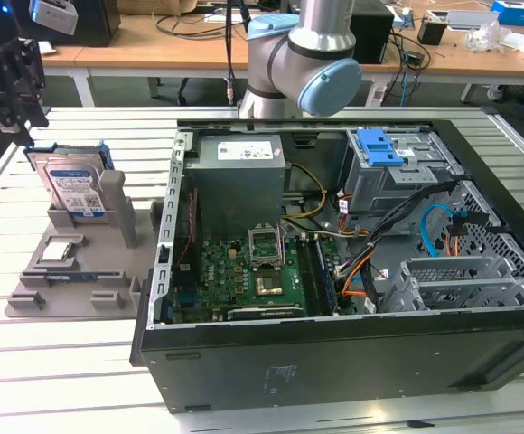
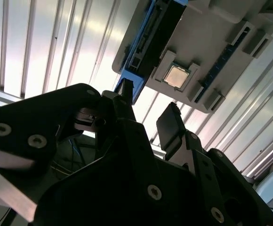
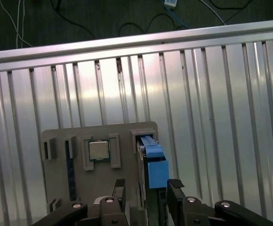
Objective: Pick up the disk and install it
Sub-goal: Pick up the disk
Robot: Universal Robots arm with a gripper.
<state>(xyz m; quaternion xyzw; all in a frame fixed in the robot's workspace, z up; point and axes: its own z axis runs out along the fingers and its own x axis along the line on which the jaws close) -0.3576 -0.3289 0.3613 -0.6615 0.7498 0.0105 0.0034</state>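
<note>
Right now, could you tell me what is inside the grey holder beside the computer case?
The disk stands on edge in the holder's slot; a small square chip lies in a recess. An upright post covers part of the disk.

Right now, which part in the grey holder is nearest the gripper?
The disk, standing on edge with blue rails, lined up between the open fingers; the square chip lies flat, off to the side.

An open black computer case (image 1: 334,362) lies on a slatted metal table (image 1: 54,380), motherboard (image 1: 217,271) and blue-topped drive bay (image 1: 390,167) exposed; just beside it a grey tray (image 1: 108,258) holds a small square silver chip (image 1: 56,252).
</note>
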